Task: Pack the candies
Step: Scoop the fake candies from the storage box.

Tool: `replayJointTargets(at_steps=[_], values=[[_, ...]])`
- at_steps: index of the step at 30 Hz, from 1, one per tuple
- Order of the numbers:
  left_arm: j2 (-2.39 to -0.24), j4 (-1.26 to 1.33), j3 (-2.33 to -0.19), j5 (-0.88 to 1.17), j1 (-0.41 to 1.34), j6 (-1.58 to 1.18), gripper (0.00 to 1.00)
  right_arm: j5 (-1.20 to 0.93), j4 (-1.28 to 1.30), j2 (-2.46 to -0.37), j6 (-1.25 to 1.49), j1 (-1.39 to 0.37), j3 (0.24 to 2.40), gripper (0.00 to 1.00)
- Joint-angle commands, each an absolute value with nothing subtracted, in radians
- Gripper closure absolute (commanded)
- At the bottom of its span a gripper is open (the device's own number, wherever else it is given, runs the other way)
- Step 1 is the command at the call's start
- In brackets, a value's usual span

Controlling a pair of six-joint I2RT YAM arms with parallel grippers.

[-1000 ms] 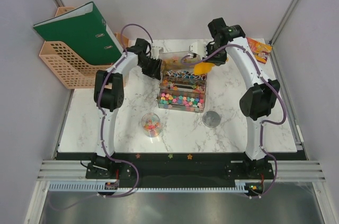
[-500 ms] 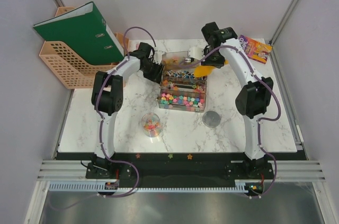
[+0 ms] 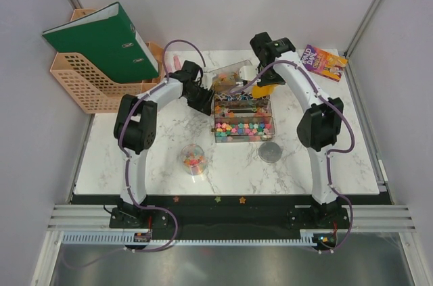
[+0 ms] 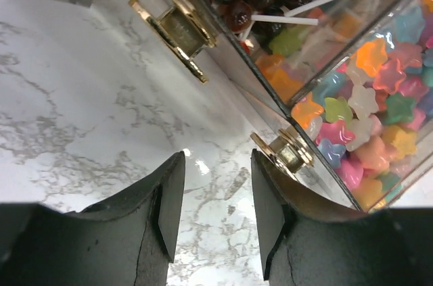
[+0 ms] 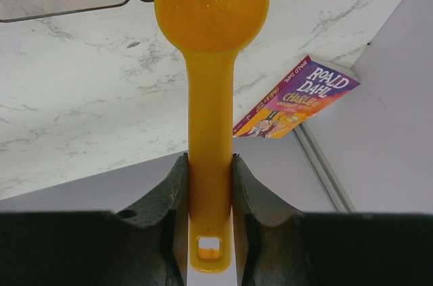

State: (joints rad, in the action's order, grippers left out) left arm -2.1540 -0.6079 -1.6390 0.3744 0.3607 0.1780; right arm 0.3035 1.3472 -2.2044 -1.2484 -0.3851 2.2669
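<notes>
In the near part of the clear box (image 4: 223,56), mid-table: the candies (image 3: 243,128), little stars in many colours. More in the clear cup (image 3: 184,153), nearer and left. Low by a gold latch (image 4: 281,154) on the box's left side: left gripper (image 4: 215,198), fingers half apart, nothing between. At the far side: right gripper (image 5: 210,184), pinching the orange scoop (image 5: 211,2) by its handle.

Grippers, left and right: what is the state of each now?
Left gripper: open, holding nothing.
Right gripper: closed on the handle of the orange scoop.
</notes>
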Motion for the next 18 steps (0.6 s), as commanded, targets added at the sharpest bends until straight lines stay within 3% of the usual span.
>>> replayJointTargets(at_steps=[1, 18], values=[[-2.085, -0.578, -1.637, 0.448, 0.383, 0.141, 0.49, 0.426, 1.459, -2.223, -1.296, -0.385, 2.290, 1.00], [-1.999, -0.525, -1.548, 0.469, 0.394, 0.129, 0.49, 0.538, 1.459, -2.286, -1.348, -0.495, 2.266, 1.00]])
